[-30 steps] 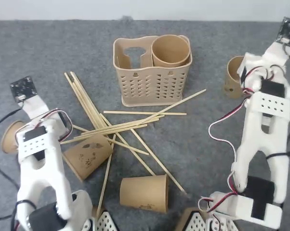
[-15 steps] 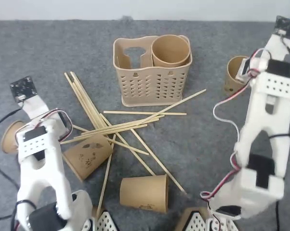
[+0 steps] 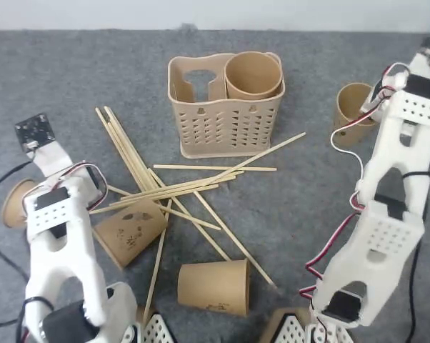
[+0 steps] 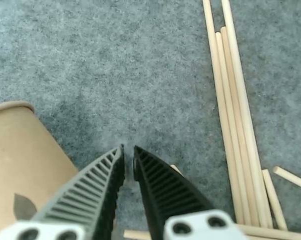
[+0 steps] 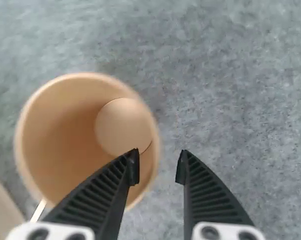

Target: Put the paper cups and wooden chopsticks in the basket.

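A beige basket (image 3: 222,121) stands at the back middle with one paper cup (image 3: 253,75) inside. An upright paper cup (image 3: 352,107) stands at the right; my right gripper (image 5: 157,161) is open over its rim, one finger inside the cup (image 5: 80,145) and the other outside. Wooden chopsticks (image 3: 165,187) lie scattered in front of the basket. A printed cup (image 3: 129,232) lies on its side beside the left arm. My left gripper (image 4: 129,152) is shut on nothing, just above the carpet between the cup (image 4: 20,150) at the far left and a bundle of chopsticks (image 4: 235,125).
Another cup (image 3: 213,286) lies on its side near the front middle, and one more (image 3: 15,204) lies at the far left behind the left arm. Grey carpet (image 3: 93,64) covers the table. The right arm's cables (image 3: 340,171) hang over the right side.
The right arm has come down, bringing its gripper over the upright cup. The left arm and all objects have stayed still.
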Controlling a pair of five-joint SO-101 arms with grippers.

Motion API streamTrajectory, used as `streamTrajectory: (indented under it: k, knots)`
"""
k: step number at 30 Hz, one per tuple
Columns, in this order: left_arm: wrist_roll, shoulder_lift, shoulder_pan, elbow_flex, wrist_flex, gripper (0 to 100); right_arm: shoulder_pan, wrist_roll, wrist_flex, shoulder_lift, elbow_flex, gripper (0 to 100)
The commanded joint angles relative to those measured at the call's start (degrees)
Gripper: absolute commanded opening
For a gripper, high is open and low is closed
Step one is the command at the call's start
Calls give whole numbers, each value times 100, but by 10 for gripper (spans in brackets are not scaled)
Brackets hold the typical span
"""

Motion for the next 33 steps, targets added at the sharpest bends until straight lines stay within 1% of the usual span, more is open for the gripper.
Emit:
streamTrajectory:
  k: [1,3,5,8,10,13,20,24,33]
  knots:
    - [0,18,26,-31,-149,30,84,-167,-136,127,-448,77]
    - [0,18,26,-31,-149,30,92,-167,-163,180,-492,0]
    - [0,18,44,-31,-149,30,101,-202,-119,163,-510,28]
    - [0,18,53,-40,-149,30,127,-554,-84,-22,-519,4]
    - [0,18,53,-40,-149,30,215,-756,-22,-215,-510,8]
    - [0,18,53,-40,-149,31,251,-1029,154,-602,-510,7]
    - [0,18,62,-40,-158,31,198,-1380,567,-1763,-510,7]
    - [0,18,62,-40,-158,31,-110,-1468,593,-2440,-510,7]
    - [0,18,62,-40,-158,31,-1420,-1468,558,-3538,-510,7]
